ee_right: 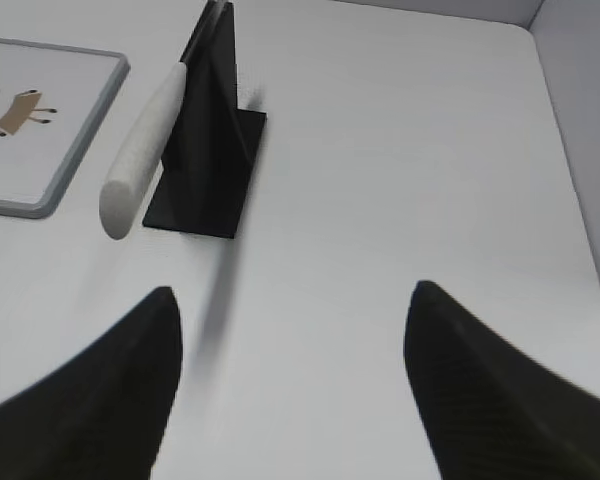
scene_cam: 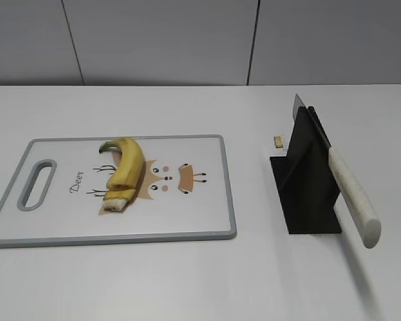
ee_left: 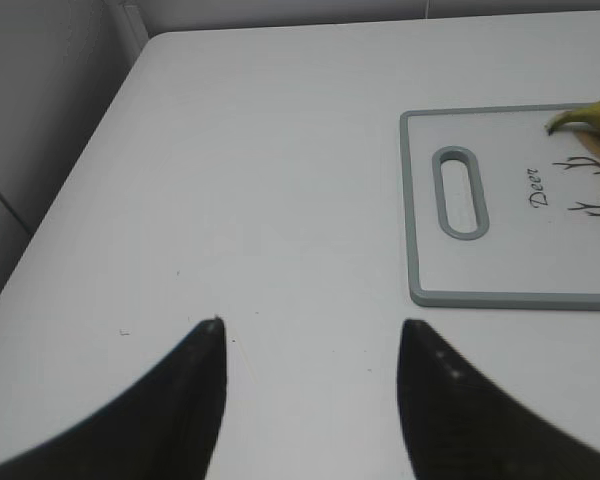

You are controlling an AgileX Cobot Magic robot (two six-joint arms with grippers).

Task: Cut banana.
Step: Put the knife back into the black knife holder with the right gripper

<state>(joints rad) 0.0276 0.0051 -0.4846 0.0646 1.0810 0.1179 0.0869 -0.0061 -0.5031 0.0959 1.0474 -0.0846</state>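
The curved yellow banana (scene_cam: 125,168) lies on the white cutting board (scene_cam: 187,214), stem tip to the back, blunt pale end toward the front; its stem tip shows in the left wrist view (ee_left: 585,118). A knife with a white handle (scene_cam: 353,195) rests in a black stand (scene_cam: 306,179) to the right of the board; it also shows in the right wrist view (ee_right: 142,150). My left gripper (ee_left: 310,325) is open and empty over bare table left of the board. My right gripper (ee_right: 292,290) is open and empty, near side of the stand. Neither gripper shows in the exterior view.
The board (ee_left: 500,290) has a grey rim, a handle slot (scene_cam: 37,184) at its left end and a deer drawing. A small tan scrap (scene_cam: 278,140) lies behind the stand. The table's left edge (ee_left: 70,190) and right edge (ee_right: 570,180) are near.
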